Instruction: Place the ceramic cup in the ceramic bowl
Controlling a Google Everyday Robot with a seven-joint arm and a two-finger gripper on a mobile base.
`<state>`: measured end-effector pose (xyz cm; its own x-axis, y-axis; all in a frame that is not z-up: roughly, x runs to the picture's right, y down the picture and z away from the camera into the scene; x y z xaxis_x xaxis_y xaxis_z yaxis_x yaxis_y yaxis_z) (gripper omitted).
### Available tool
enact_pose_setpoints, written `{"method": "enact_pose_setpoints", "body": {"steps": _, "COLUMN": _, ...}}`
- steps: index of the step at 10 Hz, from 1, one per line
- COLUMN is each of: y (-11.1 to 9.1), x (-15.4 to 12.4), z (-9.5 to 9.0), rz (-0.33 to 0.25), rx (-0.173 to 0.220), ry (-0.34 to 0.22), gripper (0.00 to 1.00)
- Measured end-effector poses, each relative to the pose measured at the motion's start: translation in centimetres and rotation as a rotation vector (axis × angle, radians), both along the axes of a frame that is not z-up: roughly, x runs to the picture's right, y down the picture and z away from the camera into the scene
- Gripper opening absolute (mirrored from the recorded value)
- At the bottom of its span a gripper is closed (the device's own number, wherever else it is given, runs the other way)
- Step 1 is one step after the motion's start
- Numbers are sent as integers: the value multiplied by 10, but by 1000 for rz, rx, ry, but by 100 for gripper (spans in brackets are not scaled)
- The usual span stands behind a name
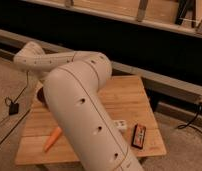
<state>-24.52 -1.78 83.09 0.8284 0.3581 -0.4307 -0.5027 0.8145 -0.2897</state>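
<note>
White arm [79, 100] fills the middle of the view. It rises from 6 o'clock, bends at a fat elbow, then reaches out toward 9–10 o'clock over the left end of the worktop [129, 97]. The far link ends near the upper-left edge of the worktop.

Tool – hidden behind the arm, somewhere at the worktop's left end. It is pressed together; cannot tell if it is pinching anything thin.

Bowl [40, 95] – only a dark maroon sliver shows at the 9 o'clock edge of the worktop, right against the arm's outline, and the rest is covered. Cup – not visible, cannot tell whether it is behind the arm.

Carrot [52, 139] lies at 7 o'clock on the worktop, tilted, close beside the arm's lower link. A small white box [121, 125] sits at about 5 o'clock, just beside the arm. A dark flat device [139, 135] with reddish markings lies right of the box, near the front-right corner and apart from the box.

The worktop is light wooden slats. On the floor at 9 o'clock there is a black plug [13, 107] with a cable. Another cable [193, 121] is at 3 o'clock. Behind is a dark wall with a pale ledge.
</note>
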Motion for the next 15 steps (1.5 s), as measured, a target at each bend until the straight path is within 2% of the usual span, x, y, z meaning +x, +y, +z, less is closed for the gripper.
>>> {"method": "enact_pose_setpoints", "body": {"steps": 1, "y": -9, "x": -6, "z": -5, "rz": -43, "rx": 51, "ry": 9, "gripper": 0}}
{"method": "enact_pose_setpoints", "body": {"steps": 2, "y": -14, "x": -10, "z": -8, "rz": -66, "rx": 86, "ry": 16, "gripper": 0}}
{"method": "enact_pose_setpoints", "body": {"steps": 4, "y": -14, "x": -21, "z": -15, "rz": -91, "rx": 128, "ry": 13, "gripper": 0}}
{"method": "enact_pose_setpoints", "body": {"steps": 6, "y": 0, "x": -34, "z": -17, "rz": -83, "rx": 116, "ry": -12, "gripper": 0}}
{"method": "enact_pose_setpoints", "body": {"steps": 9, "y": 24, "x": -51, "z": -12, "rz": -34, "rx": 69, "ry": -60, "gripper": 0}}
{"method": "enact_pose_setpoints", "body": {"steps": 12, "y": 28, "x": -58, "z": -6, "rz": -8, "rx": 64, "ry": -91, "gripper": 0}}
{"method": "enact_pose_setpoints", "body": {"steps": 15, "y": 34, "x": -64, "z": -1, "rz": -14, "rx": 57, "ry": -115, "gripper": 0}}
